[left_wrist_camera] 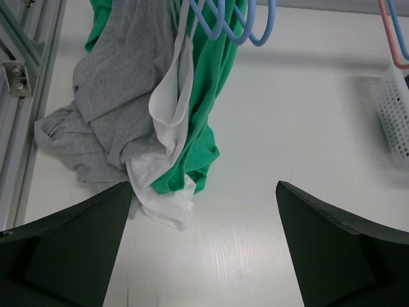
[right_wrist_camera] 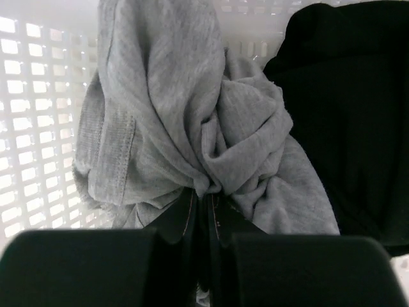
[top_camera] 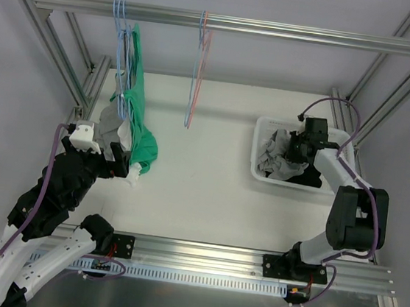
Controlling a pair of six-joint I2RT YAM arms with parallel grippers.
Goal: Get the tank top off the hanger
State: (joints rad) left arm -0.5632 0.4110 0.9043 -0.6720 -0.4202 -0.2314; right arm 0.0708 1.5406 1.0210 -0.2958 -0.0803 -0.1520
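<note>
On the left, we see the white tank top (left_wrist_camera: 163, 204) hanging in a bunch with a gray garment (left_wrist_camera: 115, 96) and a green garment (left_wrist_camera: 211, 96) from the blue hangers (left_wrist_camera: 259, 42) on the far rail (top_camera: 278, 32). All three reach down to the surface (top_camera: 202, 175). The tank top lies between the gray and the green cloth, one armhole loop showing and its lower end spread on the surface. Our left tool (left_wrist_camera: 203, 192) sits just near of this bunch with its fingers wide apart and nothing between them; the left finger's tip is high above the tank top's lower edge. We cannot tell which hanger carries the tank top. A pink hanger (left_wrist_camera: 388, 32) hangs farther right on the same rail, well apart from the clothes. On the right, our right tool (right_wrist_camera: 203, 204) is down inside the white basket (right_wrist_camera: 32, 128), its fingers clenched on a fold of gray cloth (right_wrist_camera: 166, 96), with a black cloth (right_wrist_camera: 345, 96) lying just right of it.
</note>
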